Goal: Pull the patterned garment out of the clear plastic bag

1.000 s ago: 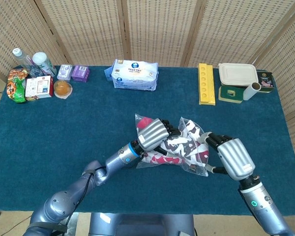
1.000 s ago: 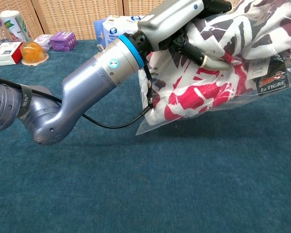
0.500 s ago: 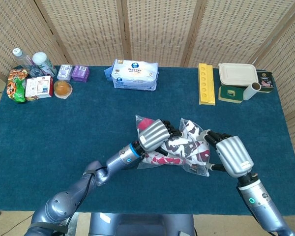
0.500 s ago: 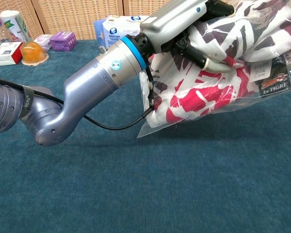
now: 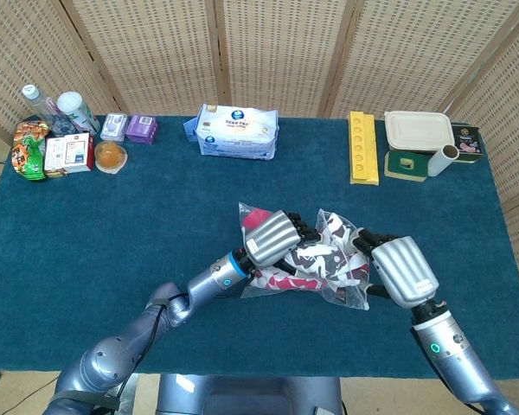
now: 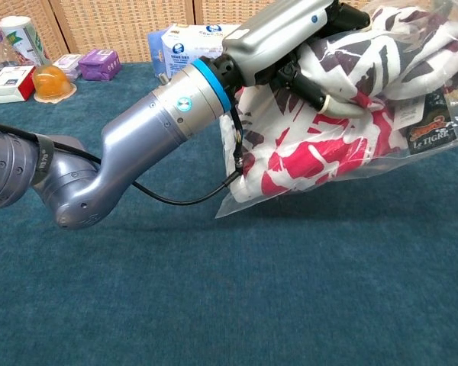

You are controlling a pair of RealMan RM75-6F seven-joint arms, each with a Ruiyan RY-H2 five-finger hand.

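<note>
The patterned garment (image 5: 316, 258), white with pink and dark prints, lies bunched inside the clear plastic bag (image 5: 344, 296) above the table's middle. My left hand (image 5: 272, 235) reaches in from the left, and its fingers curl around the garment's upper part. In the chest view the left hand (image 6: 286, 34) is at the top, with its fingertips (image 6: 337, 106) pressed into the garment (image 6: 313, 149). The bag's corner (image 6: 230, 206) hangs above the cloth. My right hand (image 5: 402, 270) grips the bag's right end. The chest view does not show the right hand.
A wipes pack (image 5: 237, 131) lies at the back centre. At the back right are a yellow tray (image 5: 362, 147), a white lidded box (image 5: 418, 131) and a roll (image 5: 441, 160). Bottles (image 5: 48, 108), small boxes (image 5: 128, 128) and snacks crowd the back left corner.
My right hand has moved a little left toward the left hand, bunching the bag's right end. The bag's label has tilted and the garment sits slightly lower.
</note>
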